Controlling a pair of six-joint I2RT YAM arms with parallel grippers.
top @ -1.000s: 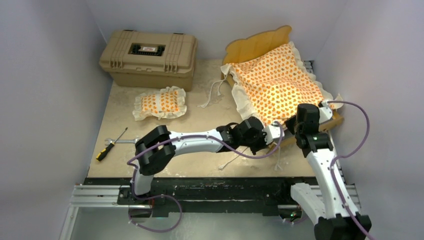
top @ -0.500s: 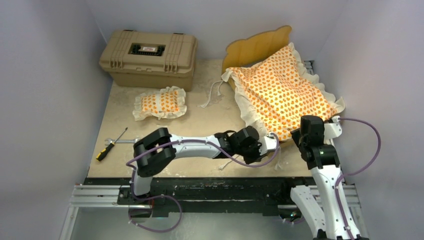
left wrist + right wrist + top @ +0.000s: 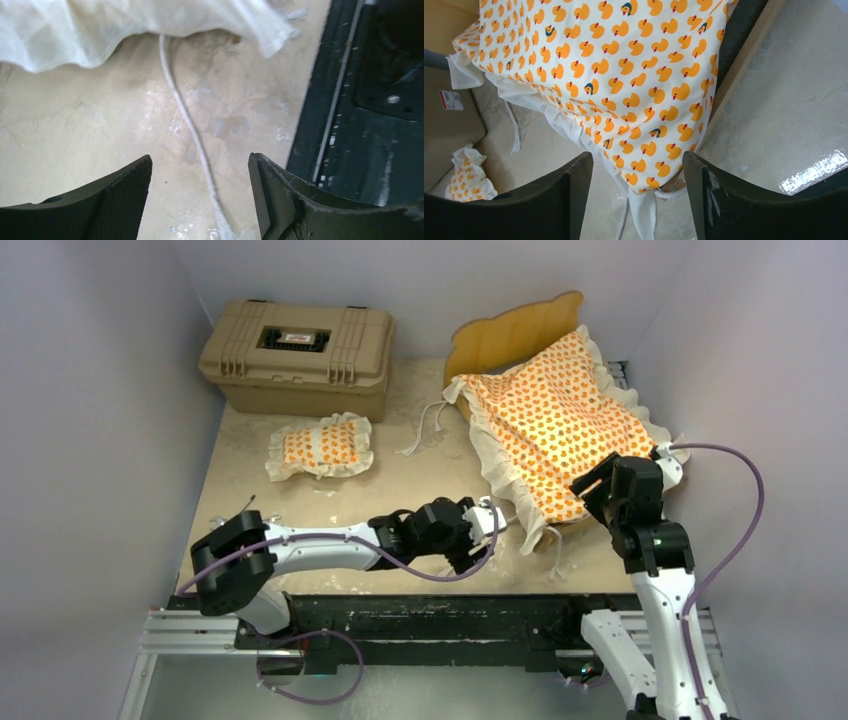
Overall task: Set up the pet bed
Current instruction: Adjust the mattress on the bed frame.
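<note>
At far right of the table (image 3: 400,485), the thin cover lies askew over the wooden frame (image 3: 515,330), near corner drooping off the edge. We judge it soft, light, floppy; best pinched at the ruffled corners. Pillow (image 3: 320,447) sits well apart, beside the case (image 3: 297,355). Left gripper (image 3: 200,170) and right gripper (image 3: 636,165): jaws wide apart, nothing held. Tie string (image 3: 192,130) lies below the left one.
</note>
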